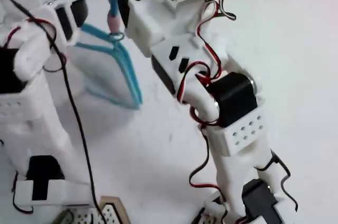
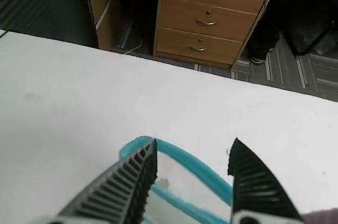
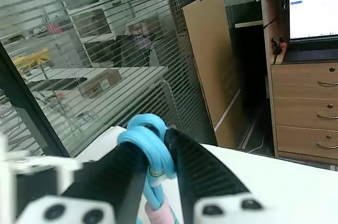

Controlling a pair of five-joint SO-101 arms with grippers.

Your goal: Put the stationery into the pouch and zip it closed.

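Pouch (image 1: 128,71), clear with turquoise trim

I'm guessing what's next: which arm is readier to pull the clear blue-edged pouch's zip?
Likely right: the right gripper is shut on the looped blue cord; the left gripper hangs open over the clear blue-edged pouch.

- Left arm (image 1: 37,108): stands upright at the left of the high view, with the wrist bent forward.
- Left gripper (image 2: 194,147): jaws apart, with the ridged fingers (image 2: 132,182) angled downward.
- Right arm (image 1: 232,102): leans forward through the middle of the high view, with the elbow bent and red and black wires looped along it.
- Right gripper (image 3: 154,142): raised, with the jaws clamped on a blue loop (image 3: 142,129).
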